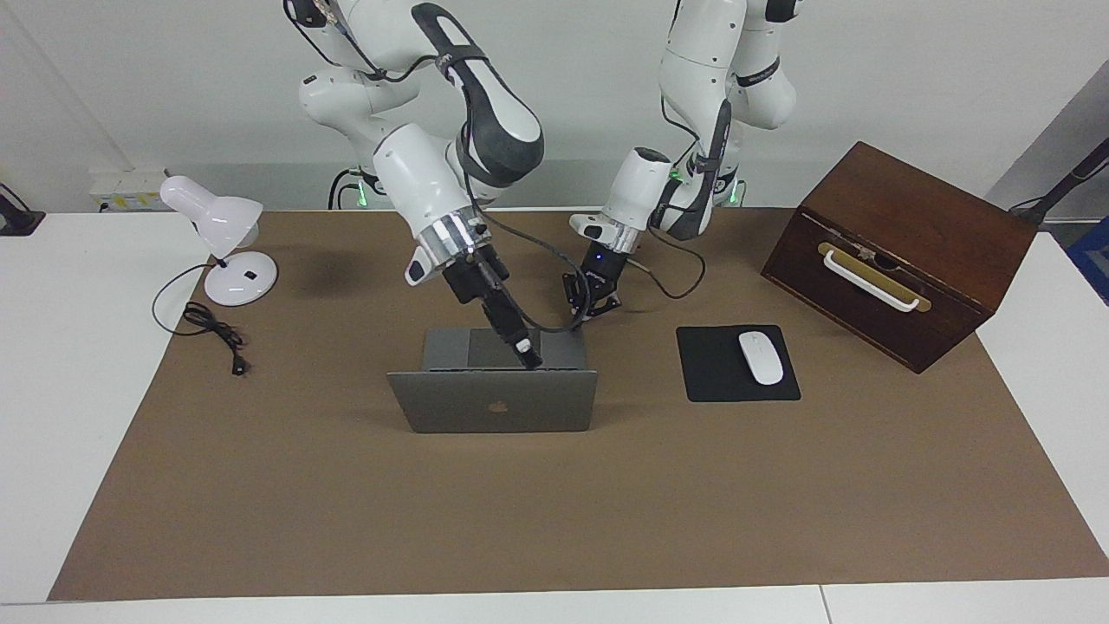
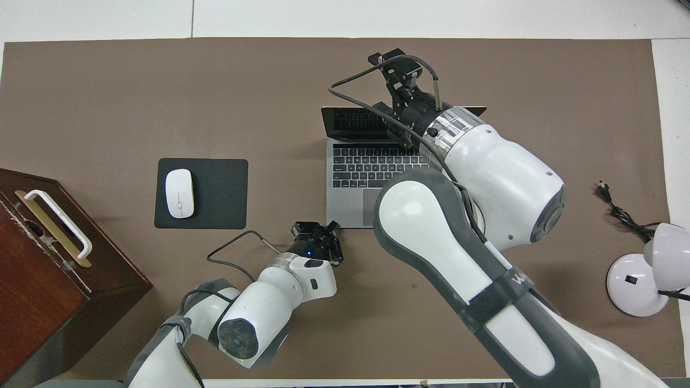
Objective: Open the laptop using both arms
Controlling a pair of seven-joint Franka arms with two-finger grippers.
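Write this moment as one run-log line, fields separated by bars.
laptop: open, lid near upright | right claw: at lid's top edge | left claw: by base's corner nearest the left arm | mouse: on its pad

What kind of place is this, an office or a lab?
Most likely a robotics lab staged as an office desk: two white arms mounted at a paper-covered table, with a laptop, mouse on its pad, desk lamp and wooden box.
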